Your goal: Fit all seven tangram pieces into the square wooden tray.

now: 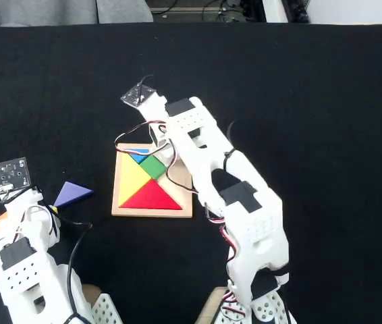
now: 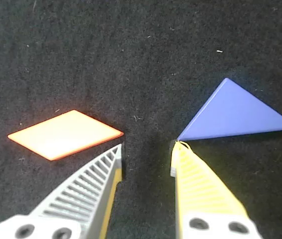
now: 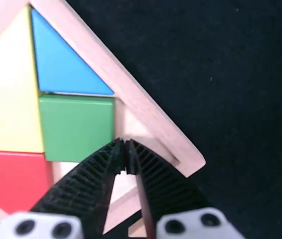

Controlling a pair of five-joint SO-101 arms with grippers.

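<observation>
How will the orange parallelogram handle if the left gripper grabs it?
The orange parallelogram looks thin, flat, rigid, so probably stiff and light, with little edge to pinch. Its glossy face suggests it may slide; no rolling likely.

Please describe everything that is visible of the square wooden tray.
The wooden tray is square, of pale wood, with a raised rim around a shallow floor. It lies flat on the black table. Inside it sit a yellow triangle, a red triangle, a green square and a blue triangle, close together. The floor by one corner, beside the green square, is bare. The right gripper, shut, is over that bare part; whether it touches the wood I cannot tell.
</observation>
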